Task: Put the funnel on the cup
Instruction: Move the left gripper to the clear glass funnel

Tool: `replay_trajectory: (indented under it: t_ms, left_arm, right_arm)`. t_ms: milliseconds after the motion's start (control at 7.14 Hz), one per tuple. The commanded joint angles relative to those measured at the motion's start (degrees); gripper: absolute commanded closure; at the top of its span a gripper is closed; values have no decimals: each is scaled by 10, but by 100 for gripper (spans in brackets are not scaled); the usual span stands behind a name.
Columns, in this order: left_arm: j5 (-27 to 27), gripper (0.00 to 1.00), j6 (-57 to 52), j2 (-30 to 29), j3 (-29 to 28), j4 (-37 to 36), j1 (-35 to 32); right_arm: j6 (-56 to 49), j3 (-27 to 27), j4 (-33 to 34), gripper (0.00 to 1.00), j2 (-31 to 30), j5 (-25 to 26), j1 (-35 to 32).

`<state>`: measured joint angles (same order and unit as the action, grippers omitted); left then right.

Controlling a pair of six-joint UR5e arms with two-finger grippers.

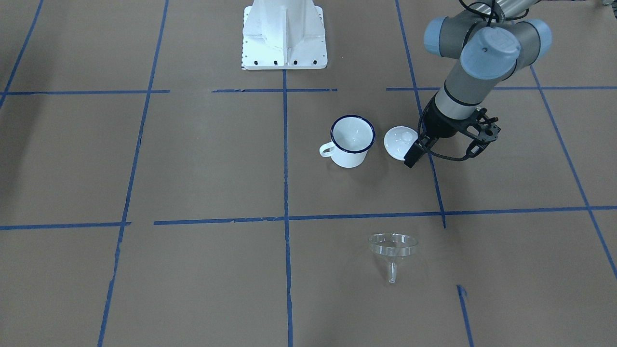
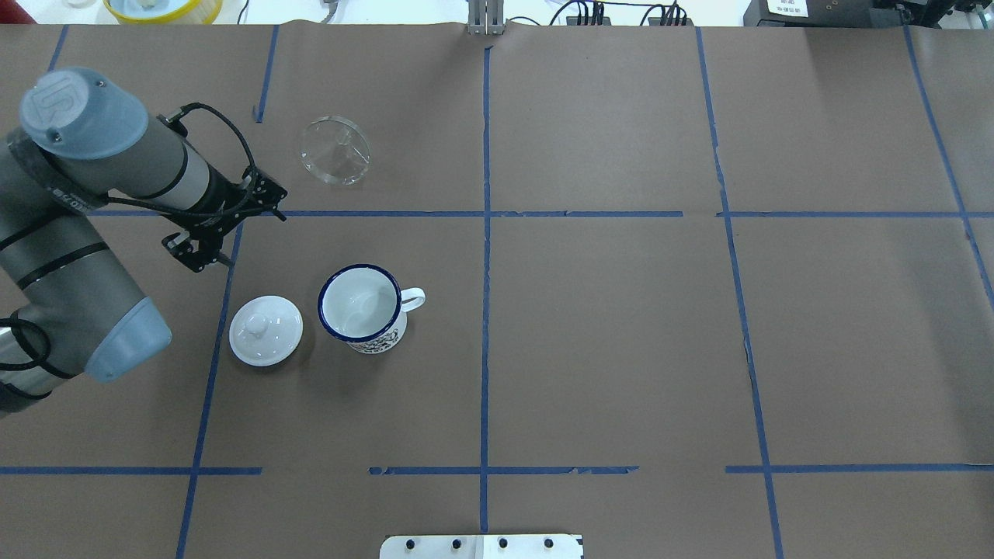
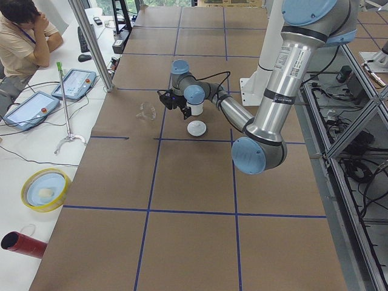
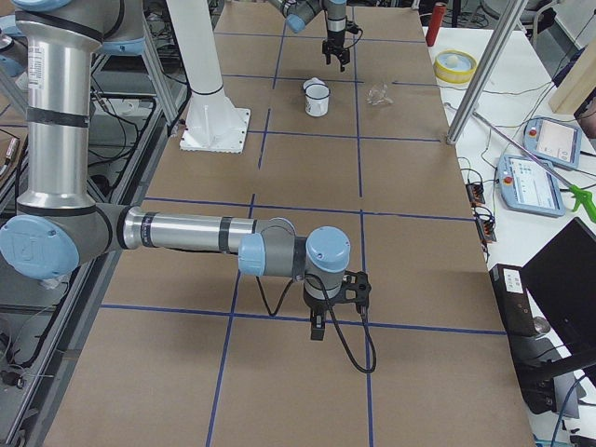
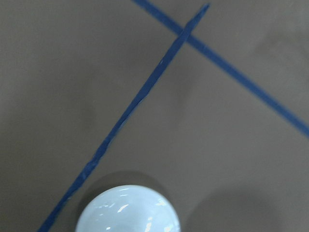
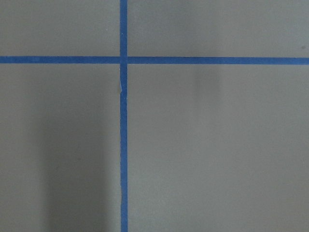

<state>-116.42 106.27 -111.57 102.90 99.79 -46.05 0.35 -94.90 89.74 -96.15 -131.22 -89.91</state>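
- The left fingers (image 1: 411, 158) hang low over the bench (image 1: 193, 168) above a blue tape line (image 1: 436, 185) and hold nothing; they are wide apart.
- Just beside them lies the white lid (image 1: 400, 141), knob up.
- Past the lid stands the cup (image 1: 352, 142), upright and empty, its handle turned away from the fingers.
- A little apart from them, toward the operators' side, the funnel (image 1: 393, 246) lies on the bench, a cup's width or two from the cup.
- Farthest off, the right fingers (image 4: 318, 329) point down over bare bench; they are wide apart.
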Motion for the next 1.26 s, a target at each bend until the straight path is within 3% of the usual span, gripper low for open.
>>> replay_trajectory:
  t_ms: [0, 280, 561, 701, 1121]
  left_arm:
    - [108, 0, 223, -22, -38, 133, -4]
    - [212, 0, 383, -48, -97, 228, -2]
    - [264, 0, 474, -112, -180, 233, 0]
    - [298, 0, 495, -117, -189, 235, 0]
    - [311, 0, 497, -148, -259, 247, 6]
  right_arm:
    - [0, 0, 0, 0, 0, 0, 0]
    - [0, 0, 0, 0, 0, 0, 0]
    - [0, 0, 0, 0, 0, 0, 0]
    - [0, 0, 0, 0, 0, 0, 0]
    - [0, 0, 0, 0, 0, 0, 0]
